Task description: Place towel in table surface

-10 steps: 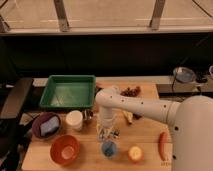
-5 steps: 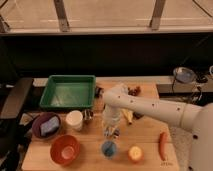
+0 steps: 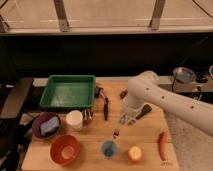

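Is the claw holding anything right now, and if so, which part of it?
It cannot be told. The claw hangs below the white arm, over the table surface behind and to the right of the blue cup. No towel is clearly visible in it.

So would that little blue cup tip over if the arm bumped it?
Probably. The blue cup stands upright and looks small, so it is likely light and would slide or tip. It seems rigid, so should keep its shape when gripped. The gripper hangs just behind it, above the table surface.
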Controlling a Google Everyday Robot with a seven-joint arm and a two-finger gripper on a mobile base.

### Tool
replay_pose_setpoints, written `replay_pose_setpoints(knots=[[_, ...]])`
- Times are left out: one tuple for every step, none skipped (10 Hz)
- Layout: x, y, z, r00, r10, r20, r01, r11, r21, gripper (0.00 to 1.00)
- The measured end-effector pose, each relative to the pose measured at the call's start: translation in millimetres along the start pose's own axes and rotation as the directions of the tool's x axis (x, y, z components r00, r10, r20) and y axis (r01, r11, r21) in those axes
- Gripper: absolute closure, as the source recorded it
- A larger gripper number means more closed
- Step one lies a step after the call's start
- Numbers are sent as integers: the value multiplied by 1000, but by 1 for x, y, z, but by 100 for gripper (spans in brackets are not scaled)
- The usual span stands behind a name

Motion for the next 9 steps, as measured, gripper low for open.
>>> replay_pose_setpoints(knots=[[15,8,-9,999,43,-10,-43,999,12,100],[32,19,-15,995,102,-16,-102,995,22,100],[45,32,-14,987,160,-16,-159,987,19,100],[52,41,-7,980,200,-9,-200,980,18,100],[56,51,8,970,243,6,-243,970,13,100],[57,57,21,963,269,18,-269,963,6,100],[58,64,36,955,296,35,-296,955,-5,100],[59,71,52,945,321,54,-321,947,-18,95],[60,76,66,937,342,72,-341,940,-30,86]])
